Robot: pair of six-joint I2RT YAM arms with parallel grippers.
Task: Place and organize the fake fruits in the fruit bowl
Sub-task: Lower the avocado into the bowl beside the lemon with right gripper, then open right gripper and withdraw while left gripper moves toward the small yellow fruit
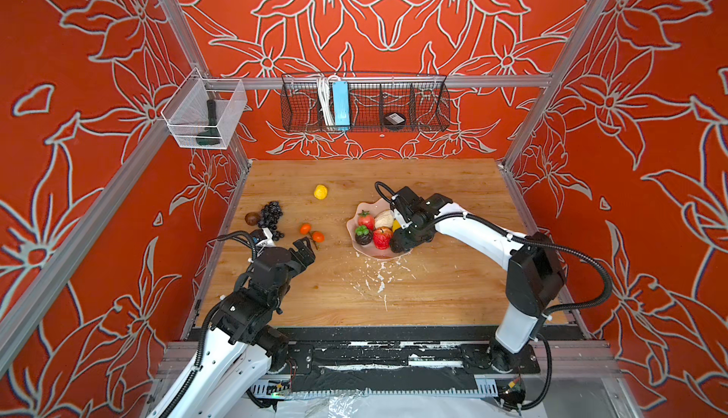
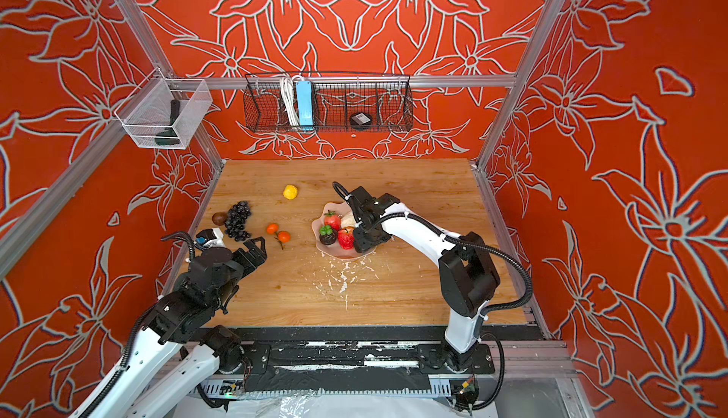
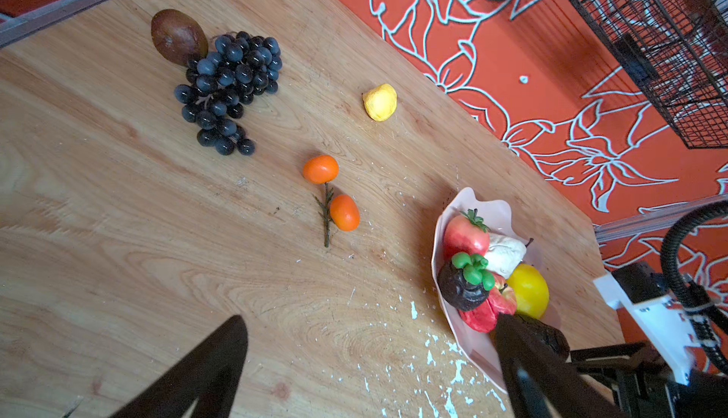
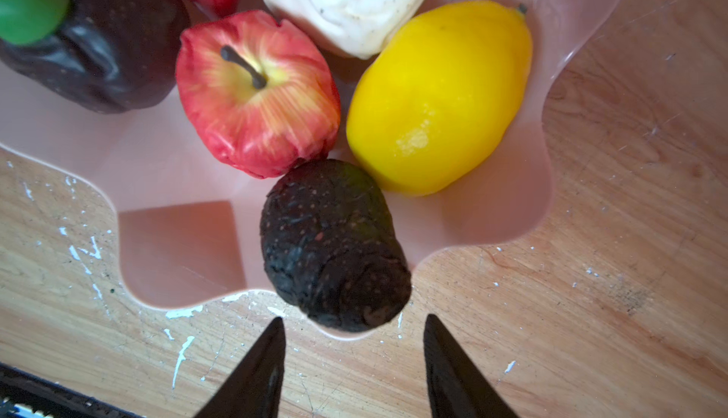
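Six pieces of fruit occupy the bowl (image 4: 177, 246): a strawberry (image 1: 366, 219), a white piece (image 1: 384, 219), a large lemon (image 4: 437, 97), an apple (image 4: 256, 93), a dark fruit with a green cap (image 1: 363, 235) and an avocado (image 4: 335, 246). The bowl stands at about the centre of the table (image 1: 433, 298).

Hazard 1. The avocado lies against an outward curve of the wavy rim. One end leans on the apple and the large lemon, and in the right wrist view the other end reaches the rim. The right gripper (image 4: 354, 335) sits just beside that outer end, jaws apart and clamping nothing. A fingertip brushing the avocado on retreat would probably roll it over the rim.

Hazard 2. The bowl is shallow, looks light and is nearly full. A push from either arm may slide it or unseat its contents.

Hazard 3. A grape bunch (image 1: 271, 215), a brown fruit (image 1: 251, 218) touching it, two oranges (image 1: 311, 233) on one stem and a small lemon (image 1: 320, 191) lie on the table. The bunch is bulky, so if set on the heap it may slip off.

The left gripper (image 1: 305, 250) hovers near the oranges, spread wide and empty.

Appearance: the bowl is pale pink, smooth and glossy, with a scalloped edge.
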